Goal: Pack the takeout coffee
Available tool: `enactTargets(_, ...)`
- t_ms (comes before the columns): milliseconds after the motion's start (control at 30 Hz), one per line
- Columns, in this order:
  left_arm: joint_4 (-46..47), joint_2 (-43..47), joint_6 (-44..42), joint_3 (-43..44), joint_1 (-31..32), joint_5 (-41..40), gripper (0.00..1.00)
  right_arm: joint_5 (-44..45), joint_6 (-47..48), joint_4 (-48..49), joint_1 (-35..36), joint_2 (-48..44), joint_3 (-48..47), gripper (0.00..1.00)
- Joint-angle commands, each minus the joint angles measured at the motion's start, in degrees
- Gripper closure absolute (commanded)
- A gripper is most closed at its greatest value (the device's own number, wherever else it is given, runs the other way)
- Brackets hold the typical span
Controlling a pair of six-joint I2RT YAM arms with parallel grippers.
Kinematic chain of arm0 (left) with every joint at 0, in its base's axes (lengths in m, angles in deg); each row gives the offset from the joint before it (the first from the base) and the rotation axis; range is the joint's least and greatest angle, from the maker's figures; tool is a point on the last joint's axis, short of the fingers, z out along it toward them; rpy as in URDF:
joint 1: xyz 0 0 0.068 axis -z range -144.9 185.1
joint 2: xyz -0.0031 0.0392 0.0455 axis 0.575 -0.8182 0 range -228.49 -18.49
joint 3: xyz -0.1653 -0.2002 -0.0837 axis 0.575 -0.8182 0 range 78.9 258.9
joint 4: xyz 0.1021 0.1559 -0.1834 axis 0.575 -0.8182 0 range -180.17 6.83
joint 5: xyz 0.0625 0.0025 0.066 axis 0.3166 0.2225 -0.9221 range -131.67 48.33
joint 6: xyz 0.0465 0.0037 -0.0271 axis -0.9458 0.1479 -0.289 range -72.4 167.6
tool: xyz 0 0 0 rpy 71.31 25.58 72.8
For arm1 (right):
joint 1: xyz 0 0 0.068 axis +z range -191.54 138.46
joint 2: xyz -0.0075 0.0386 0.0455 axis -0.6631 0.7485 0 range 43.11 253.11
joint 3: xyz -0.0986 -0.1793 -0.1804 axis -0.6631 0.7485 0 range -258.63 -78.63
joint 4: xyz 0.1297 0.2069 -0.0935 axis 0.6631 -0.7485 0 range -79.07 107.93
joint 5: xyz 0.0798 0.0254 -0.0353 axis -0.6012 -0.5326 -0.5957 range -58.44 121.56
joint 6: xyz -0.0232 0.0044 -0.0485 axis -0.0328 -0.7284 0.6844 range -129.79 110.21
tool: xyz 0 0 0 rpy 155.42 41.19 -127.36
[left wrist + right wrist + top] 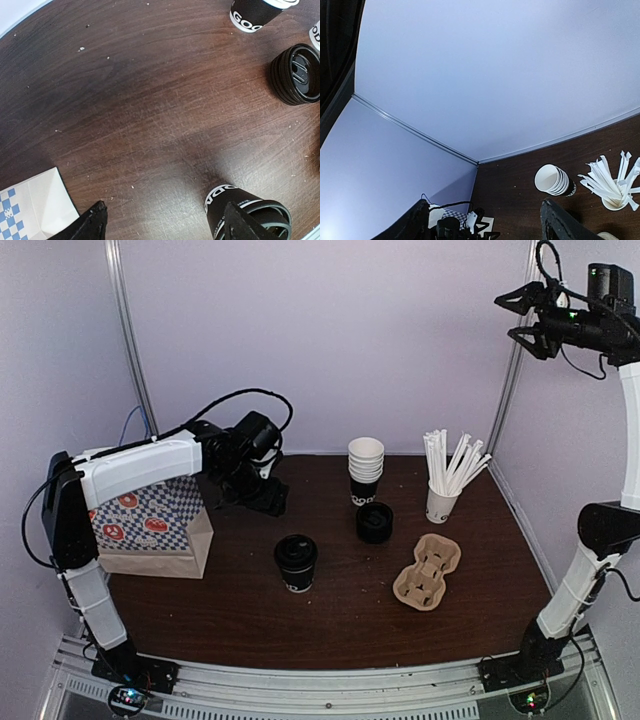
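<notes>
Lids and stacked cups stand behind takeout coffee (all apart).

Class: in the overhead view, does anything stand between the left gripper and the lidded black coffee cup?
Nothing visible does. Only bare table lies between the left gripper, jaws open, and the takeout coffee. The lid stack stands off to the right, the paper bag to the left.

The surface is dark wood grain, matt and finely scratched. The takeout coffee is matt black paper under a ridged, faintly glossy plastic lid; the cup carrier is rough beige moulded pulp, the bag creased brown paper
</notes>
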Motion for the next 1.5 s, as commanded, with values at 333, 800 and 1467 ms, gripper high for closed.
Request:
enactTargets(333, 7.1, 12.0, -16.8, -7.5, 0.5, 12.5, 0.22, 2.2, 19.9, 6.1, 7.2, -5.4, 15.3, 0.19)
enactTargets(800, -2.7, 13.1, -31.1, -8.6, 4.9, 19.5, 0.16, -17.4, 68.3, 11.1, 19.4, -15.5, 73.3, 0.37)
enactTargets(1467, -1.7, -0.4, -27.4, -0.9, 10.9, 9.0, 0.21, -11.0, 79.6, 18.1, 22.6, -20.3, 94.2, 0.37)
